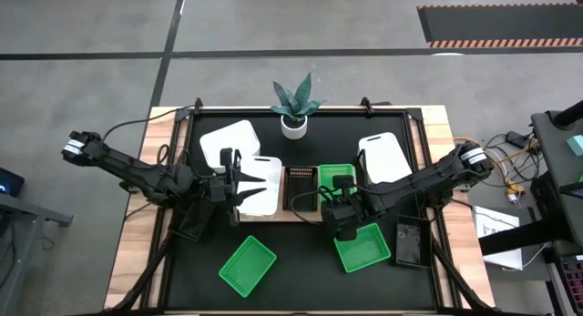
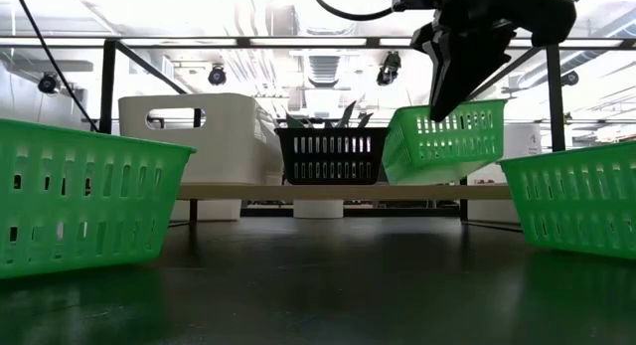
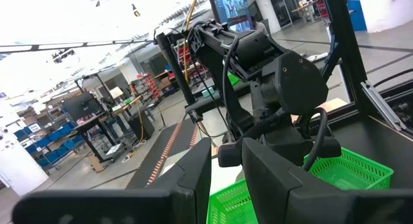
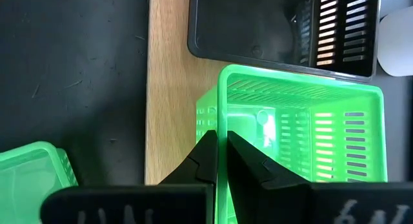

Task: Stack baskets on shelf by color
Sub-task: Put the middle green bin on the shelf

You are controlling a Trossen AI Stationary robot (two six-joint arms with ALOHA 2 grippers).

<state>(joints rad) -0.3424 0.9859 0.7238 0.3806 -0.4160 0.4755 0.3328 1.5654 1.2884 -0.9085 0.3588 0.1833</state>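
Right fingers (image 4: 221, 161) clamp green basket (image 4: 303, 140) beside black basket (image 4: 284, 30); left fingers (image 1: 239, 178) seemingly apart, empty.

Green baskets (image 1: 335, 178); black slotted baskets (image 1: 301, 183); white baskets (image 1: 258, 184); light-brown grained shelf (image 4: 169, 88); black mat (image 1: 301, 270).

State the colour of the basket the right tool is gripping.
Bright green basket, pinched at its wall by the right tool; clearest in the right wrist view.

3 white baskets (image 1: 230, 139), 3 green baskets (image 1: 247, 265), 3 black baskets (image 1: 301, 184), 1 shelf (image 1: 290, 214), 1 plant (image 1: 294, 105).
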